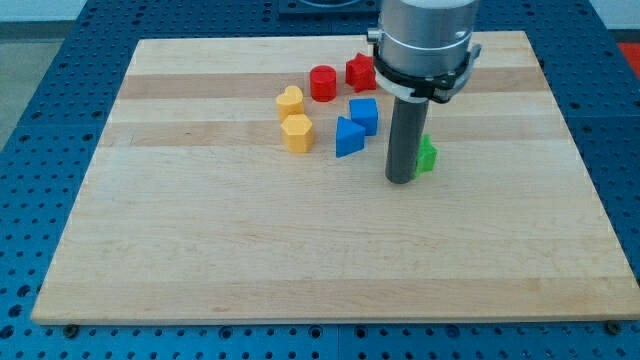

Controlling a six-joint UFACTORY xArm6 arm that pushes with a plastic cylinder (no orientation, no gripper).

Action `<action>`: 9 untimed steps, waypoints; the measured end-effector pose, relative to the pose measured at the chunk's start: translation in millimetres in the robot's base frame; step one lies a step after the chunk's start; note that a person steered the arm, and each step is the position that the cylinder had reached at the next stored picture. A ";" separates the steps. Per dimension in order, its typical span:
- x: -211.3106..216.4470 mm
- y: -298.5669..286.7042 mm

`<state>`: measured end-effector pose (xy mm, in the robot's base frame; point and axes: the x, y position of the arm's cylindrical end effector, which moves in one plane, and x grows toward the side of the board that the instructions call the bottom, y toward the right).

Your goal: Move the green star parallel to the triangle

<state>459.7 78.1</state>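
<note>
The green star [427,156] lies mostly hidden behind my rod, only its right edge showing. My tip [401,180] rests on the board against the star's left side, to the right of the blue triangle [347,137]. The star sits a little lower than the triangle in the view, roughly level with its base.
A blue cube [364,114] sits just above the triangle. A red cylinder [322,82] and a red star [358,72] lie near the view's top. A yellow heart [289,100] and a yellow hexagon [297,132] lie left of the triangle. The arm hides the other green block.
</note>
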 end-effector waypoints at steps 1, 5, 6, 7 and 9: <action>-0.4 0.0; -15.1 17.5; -13.1 29.2; -10.3 44.8; -10.3 72.0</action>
